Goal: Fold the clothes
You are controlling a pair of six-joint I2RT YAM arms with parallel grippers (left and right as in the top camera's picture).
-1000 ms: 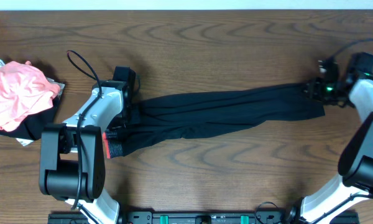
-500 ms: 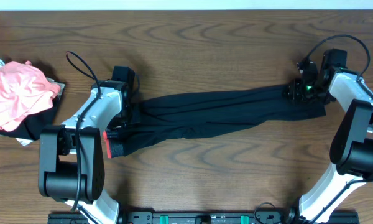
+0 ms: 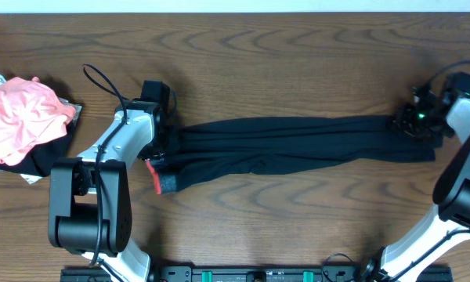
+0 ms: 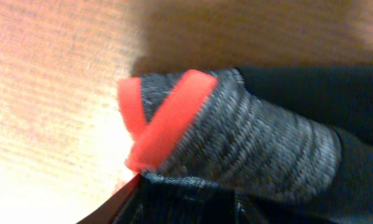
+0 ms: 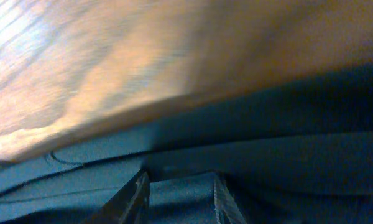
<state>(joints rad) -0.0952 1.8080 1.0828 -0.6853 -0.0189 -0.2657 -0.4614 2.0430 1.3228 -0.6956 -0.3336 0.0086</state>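
The leggings [image 3: 298,145] are lying stretched straight across the middle of the table [image 3: 258,47], with the grey waistband [image 4: 236,155] at my left and the ankles at my right. I'm judging this is to line the legs up flat for folding. My left gripper [image 3: 160,153] is sitting at the waistband, and it stands partly open. My right gripper [image 5: 177,183] is resting narrow on the ankle cloth, and I cannot tell whether it is pinching. A pink bundle [image 3: 19,117] is sitting far left.

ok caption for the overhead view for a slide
Black leggings lie stretched along the wooden table, left gripper at the coral-edged waistband, right gripper at the leg ends.
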